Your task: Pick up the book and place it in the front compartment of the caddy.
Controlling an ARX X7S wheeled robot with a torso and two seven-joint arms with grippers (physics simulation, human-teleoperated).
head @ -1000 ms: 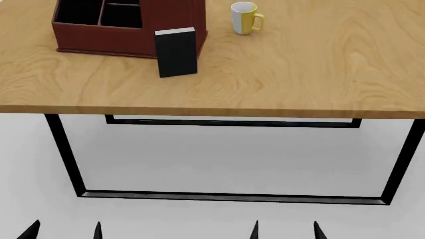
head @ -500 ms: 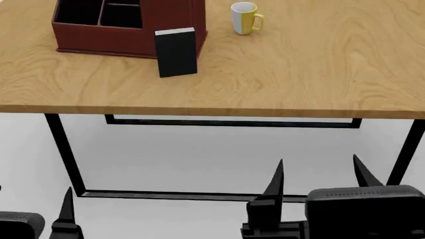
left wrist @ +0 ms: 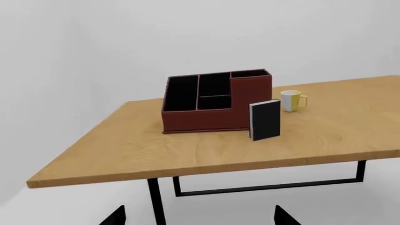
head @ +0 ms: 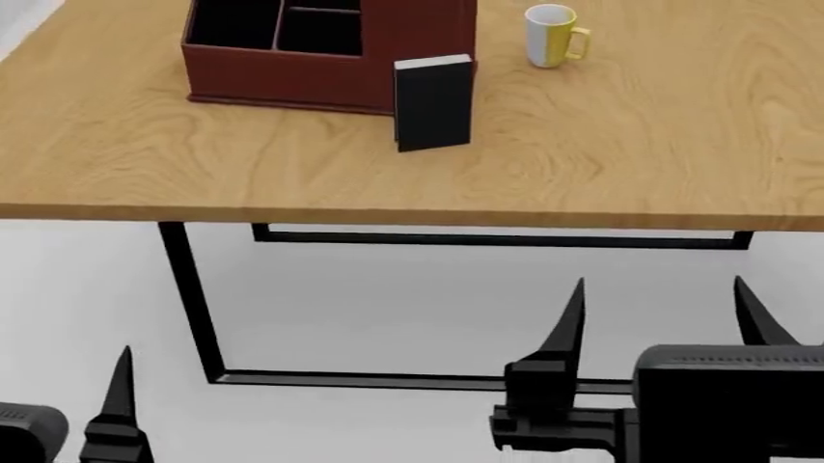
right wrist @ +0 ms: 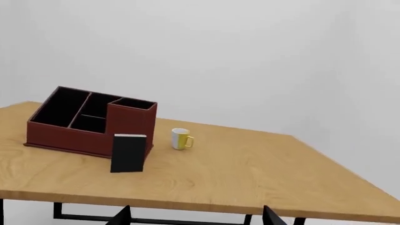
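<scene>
- White walls and floor surround a wooden table (head: pixel 258 164) on black legs, where everything for the task stands.
- Right gripper (head: pixel 659 309) hangs below the table edge with its two pointed fingers spread wide and nothing between them.
- Left gripper (head: pixel 77 386) sits low at the head view's corner; one finger shows there, and the left wrist view shows two tips wide apart, holding nothing.
- Both are well apart from the book (head: pixel 434 102), which stands upright on the table, against or just beside the caddy (head: pixel 289 77) at its tall corner.
- Front compartment (head: pixel 322 31) looks empty; a white and yellow mug (head: pixel 554 36) stands apart.
- Book is likely stiff, light and smooth-covered, so it may tip; pinching across its thin covers near the top edge seems best.
</scene>
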